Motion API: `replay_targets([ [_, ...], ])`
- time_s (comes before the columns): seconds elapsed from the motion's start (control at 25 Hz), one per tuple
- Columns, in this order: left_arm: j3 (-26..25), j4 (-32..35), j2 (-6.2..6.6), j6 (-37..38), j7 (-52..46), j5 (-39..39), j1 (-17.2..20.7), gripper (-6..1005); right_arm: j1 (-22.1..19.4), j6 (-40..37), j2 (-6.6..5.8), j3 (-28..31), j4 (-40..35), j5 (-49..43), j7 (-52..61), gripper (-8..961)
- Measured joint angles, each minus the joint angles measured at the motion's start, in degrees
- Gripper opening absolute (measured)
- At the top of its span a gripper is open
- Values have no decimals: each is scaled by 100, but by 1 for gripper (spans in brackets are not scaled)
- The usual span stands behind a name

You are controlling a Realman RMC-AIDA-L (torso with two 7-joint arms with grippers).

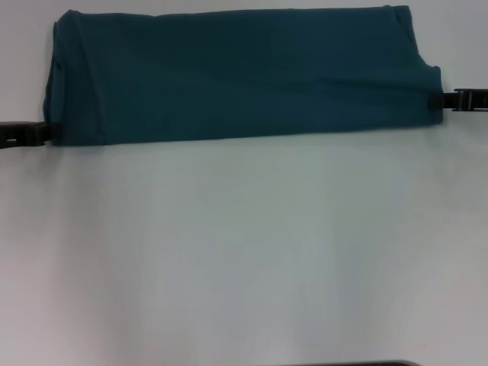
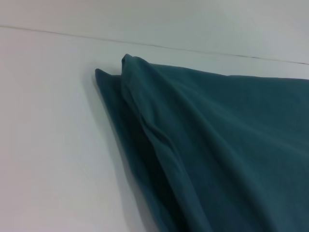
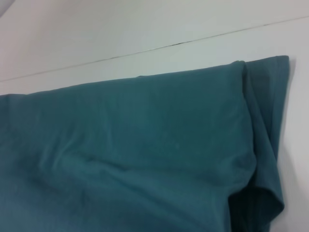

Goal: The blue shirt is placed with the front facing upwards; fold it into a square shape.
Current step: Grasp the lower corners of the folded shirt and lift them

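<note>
The blue shirt [image 1: 244, 76] lies folded into a long band across the far side of the white surface [image 1: 244, 252], plain teal side up, no print showing. Layered edges bunch at its left end. The left gripper [image 1: 47, 131] and right gripper [image 1: 441, 100] sit at its two near corners; whether their fingers pinch the cloth, I cannot tell.

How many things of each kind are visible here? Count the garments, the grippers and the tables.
Blue shirt, folded into a long band: 1
Grippers, left gripper and right gripper, one at each end of the shirt: 2
White table: 1
Total: 4
</note>
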Motion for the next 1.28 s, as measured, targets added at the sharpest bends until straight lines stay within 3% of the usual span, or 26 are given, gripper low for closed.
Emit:
replay_targets([
  [0.36,7,-1,12,-4,-5,5,-21,24,0,-12,0,0,-1,1,0,7],
  [0.6,-7,-5,56,49,-32,5,-21,2,-26,0,-2,0,0,1,0,6],
  [0.64,-26,-15,132,128,-81,5,-8,2,-40,22,-6,0,1,1,0,6],
  [0.96,-13,-19,306,493,-109,5,28,2,-234,313,-48,38,22,0,0,6],
  [1.28,-31,-117,428,959,-67,4,97,1,-441,989,-67,600,291,2,-136,6],
])
